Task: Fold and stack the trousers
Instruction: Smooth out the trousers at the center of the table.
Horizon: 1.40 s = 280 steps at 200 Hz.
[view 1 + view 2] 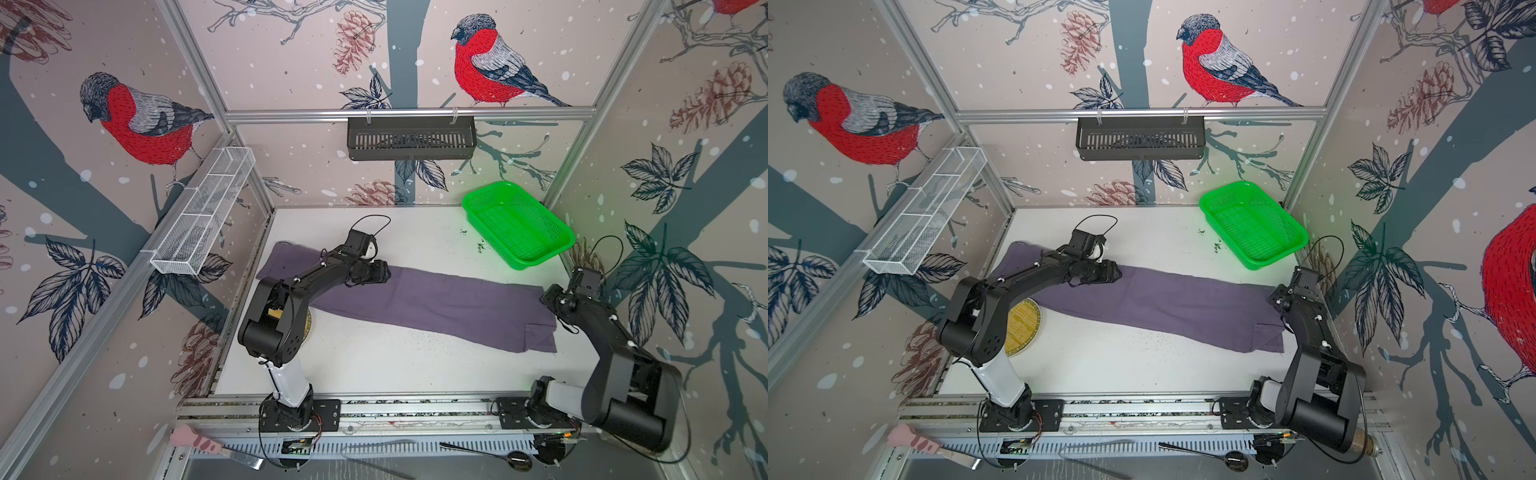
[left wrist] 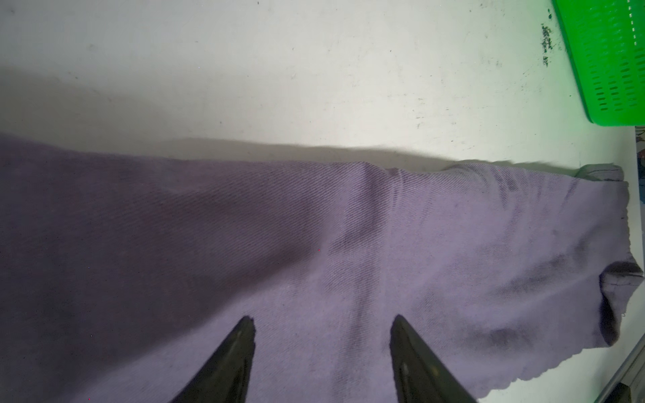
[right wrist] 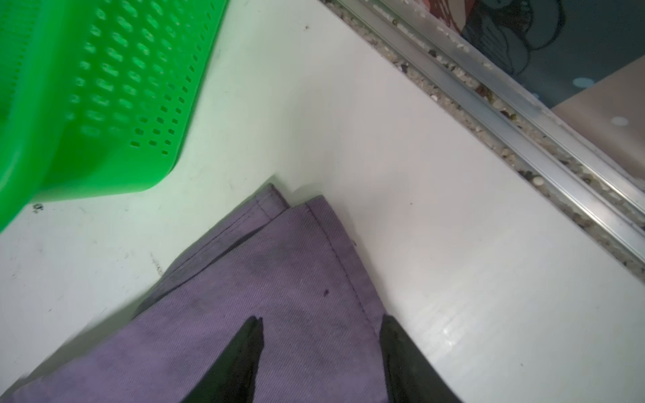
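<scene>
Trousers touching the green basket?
Apart: the right wrist view shows bare table between the green basket and the trousers.

The trousers [image 1: 436, 303] lie across the table [image 1: 374, 365], the basket [image 1: 517, 226] behind them at right.

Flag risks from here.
Right tool hangs open over a corner of the trousers where the layers lie offset: it may pinch only the top one.
Green basket sits close to that corner; a lift could knock it.
Left tool is open over flat mid-cloth: grasping may bunch it.
</scene>
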Tool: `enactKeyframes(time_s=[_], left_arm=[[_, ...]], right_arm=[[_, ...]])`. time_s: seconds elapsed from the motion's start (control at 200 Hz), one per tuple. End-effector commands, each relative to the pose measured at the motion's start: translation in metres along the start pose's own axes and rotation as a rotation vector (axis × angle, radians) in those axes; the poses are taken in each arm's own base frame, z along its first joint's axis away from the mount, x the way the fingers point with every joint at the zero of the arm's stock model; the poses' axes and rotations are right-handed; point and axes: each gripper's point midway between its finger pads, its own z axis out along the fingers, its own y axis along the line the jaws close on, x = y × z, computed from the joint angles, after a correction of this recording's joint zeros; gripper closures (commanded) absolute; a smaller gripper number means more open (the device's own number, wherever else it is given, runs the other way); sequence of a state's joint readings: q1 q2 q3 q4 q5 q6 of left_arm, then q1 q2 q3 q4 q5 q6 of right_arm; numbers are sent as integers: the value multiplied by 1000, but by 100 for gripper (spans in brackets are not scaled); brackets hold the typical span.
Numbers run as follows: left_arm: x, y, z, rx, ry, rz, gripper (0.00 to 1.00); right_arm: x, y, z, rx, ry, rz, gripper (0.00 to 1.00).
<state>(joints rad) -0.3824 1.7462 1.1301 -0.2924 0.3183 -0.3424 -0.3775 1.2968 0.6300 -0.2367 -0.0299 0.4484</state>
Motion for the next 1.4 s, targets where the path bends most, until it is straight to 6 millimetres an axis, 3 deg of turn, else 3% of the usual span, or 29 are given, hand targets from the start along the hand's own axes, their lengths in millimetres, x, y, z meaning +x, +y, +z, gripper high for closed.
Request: enactKeyframes(time_s=[0.0,0.445,0.555,0.735,0.916,1.206,1.316,1.396], left_arm=[[-4,-9,-6,42,-24,-2,37],[0,-41,-22,220,-45,-23,30],[2,-42,-22,227,-39,-30,28],[7,-40,-20,225,-29,-32,28],[9,-37,-18,209,-17,-28,28],[12,-36,-14,212,-3,-24,28],[13,-36,-13,214,3,-23,28],[13,-35,-12,215,6,-23,28]], right_arm=[[-8,-6,13,20,-17,-17,43],[-1,1,44,-73,45,-50,53],[-4,-3,45,-58,40,-47,64],[-9,8,43,-114,28,-61,86],[-20,8,35,-96,-6,-75,95],[-33,19,19,-33,-56,-165,92],[-36,19,16,-16,-67,-174,84],[-38,20,16,-20,-73,-175,86]])
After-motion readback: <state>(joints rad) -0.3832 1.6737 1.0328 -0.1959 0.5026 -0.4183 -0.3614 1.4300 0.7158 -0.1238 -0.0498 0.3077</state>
